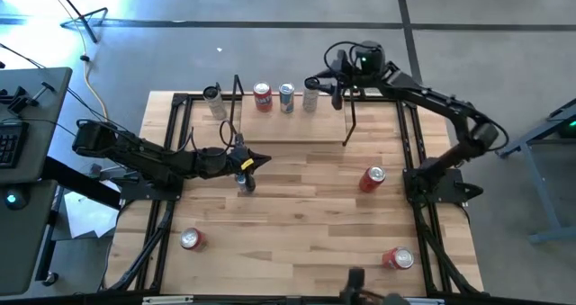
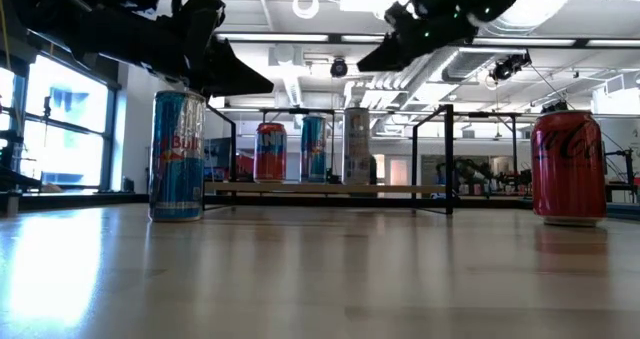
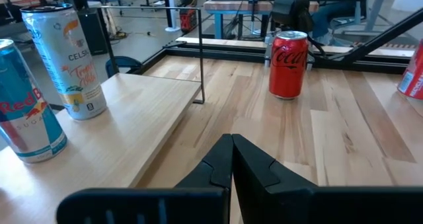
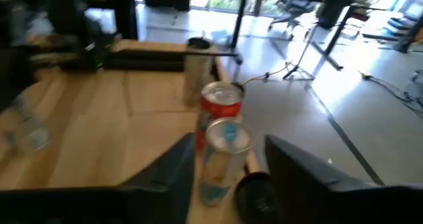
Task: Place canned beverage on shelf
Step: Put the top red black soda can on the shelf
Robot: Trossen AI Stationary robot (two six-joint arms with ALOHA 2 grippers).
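The shelf (image 1: pixel 274 113) stands at the table's far edge, its pale plank (image 2: pixel 330 189) between black rod frames. A red can (image 1: pixel 262 96), a blue can (image 1: pixel 286 96) and a white can (image 1: pixel 311 95) stand upright in a row on it. My right gripper (image 1: pixel 336 87) hovers open above the shelf's right end, higher than the can tops (image 2: pixel 385 54); in its wrist view the nearest can (image 4: pixel 223 154) shows between the fingers, below them. My left gripper (image 1: pixel 263 160) is shut over mid-table, holding nothing (image 3: pixel 232 145). A blue can (image 2: pixel 178 156) stands on the table just below it.
A grey can (image 1: pixel 213 99) stands past the shelf's left end. Red cans stand on the table at right (image 1: pixel 372 178), near left (image 1: pixel 191 239) and near right (image 1: pixel 397 258). Black frame rails (image 1: pixel 171 143) run along the table's sides.
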